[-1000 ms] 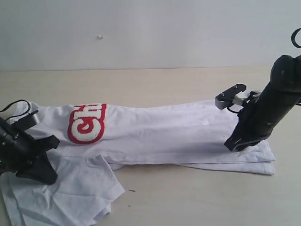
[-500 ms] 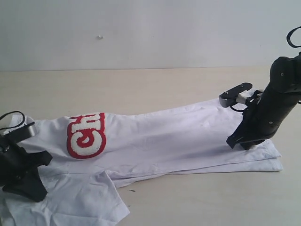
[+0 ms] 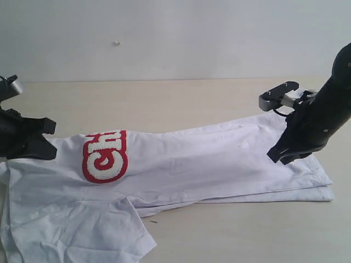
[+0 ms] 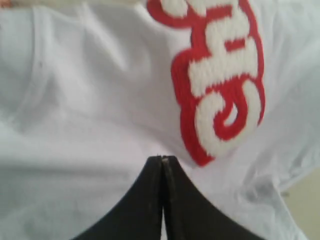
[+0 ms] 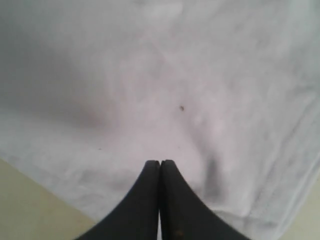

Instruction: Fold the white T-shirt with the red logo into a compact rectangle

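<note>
Left hand [image 4: 162,158] is pressed together beside the red logo [image 3: 104,156], right hand [image 5: 160,161] likewise near the hem. I cannot tell if either pinches cloth. My white T-shirt [image 3: 208,164] lies lengthwise across the desk [image 3: 164,104]. Next, I judge, the near sleeve [image 3: 104,230] needs folding in.

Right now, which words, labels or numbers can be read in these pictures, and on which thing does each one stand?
"Ch": fuzzy white letters on the red logo of the white T-shirt; only part of the next letter shows after them, at the shirt's folded edge.
No other word, label, number or sign can be read in any view.
</note>
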Available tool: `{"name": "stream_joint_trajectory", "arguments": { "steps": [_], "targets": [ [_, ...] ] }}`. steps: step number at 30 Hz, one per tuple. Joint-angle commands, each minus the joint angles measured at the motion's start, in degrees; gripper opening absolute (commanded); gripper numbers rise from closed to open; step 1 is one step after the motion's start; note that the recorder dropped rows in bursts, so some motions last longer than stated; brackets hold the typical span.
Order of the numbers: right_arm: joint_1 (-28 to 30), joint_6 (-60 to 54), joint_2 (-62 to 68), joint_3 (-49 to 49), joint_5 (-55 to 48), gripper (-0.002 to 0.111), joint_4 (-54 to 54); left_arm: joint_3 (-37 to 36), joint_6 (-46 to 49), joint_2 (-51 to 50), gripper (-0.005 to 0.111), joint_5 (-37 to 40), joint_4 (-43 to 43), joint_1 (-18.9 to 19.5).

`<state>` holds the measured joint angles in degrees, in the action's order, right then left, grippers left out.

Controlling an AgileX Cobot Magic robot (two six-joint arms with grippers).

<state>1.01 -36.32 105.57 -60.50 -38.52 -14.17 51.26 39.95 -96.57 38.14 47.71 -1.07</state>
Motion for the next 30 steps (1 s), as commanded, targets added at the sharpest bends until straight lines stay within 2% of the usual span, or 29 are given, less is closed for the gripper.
{"name": "stream_joint_trajectory", "arguments": {
  "steps": [1, 3, 5, 7, 9, 14, 17, 25, 30],
  "targets": [
    [0.3, -4.8, -1.9, 0.2, -1.4, 0.0, -3.7, 0.4, 12.5, -2.1, 0.014, -5.4, 15.0, 0.0],
    [0.3, -5.6, -1.8, 0.2, -0.6, 0.0, -3.4, 0.4, 18.8, -3.7, 0.025, -7.1, 20.0, 0.0],
    [0.3, -5.6, -1.7, 0.2, 1.8, 0.0, -3.4, 0.8, 21.1, -5.7, 0.034, -8.4, 22.8, 0.0],
    [0.3, -3.1, -1.7, 0.2, 8.8, 0.0, -3.4, 2.1, 21.1, -8.9, 0.038, -8.9, 22.8, 0.0],
    [0.3, -0.4, -1.4, 0.2, 15.3, 0.0, -3.5, 3.0, 21.1, -11.6, 0.038, -11.0, 23.0, 0.0],
    [0.3, 1.1, 2.0, 0.2, 21.9, 0.0, -3.6, 4.7, 21.1, -14.7, 0.038, -14.4, 23.0, 0.0],
    [0.3, 6.7, 5.8, 0.2, 26.5, 0.0, -3.6, 5.1, 21.3, -16.6, 0.038, -17.4, 23.0, 0.0],
    [0.3, 6.7, 11.4, 0.2, 32.0, 0.0, -3.6, 5.1, 21.8, -19.0, 0.038, -25.1, 23.0, 0.0],
    [1.0, 11.6, 13.3, 0.2, 34.9, 0.0, -3.6, 5.5, 21.9, -19.0, 0.038, -28.0, 23.1, 0.0]
  ]
}}
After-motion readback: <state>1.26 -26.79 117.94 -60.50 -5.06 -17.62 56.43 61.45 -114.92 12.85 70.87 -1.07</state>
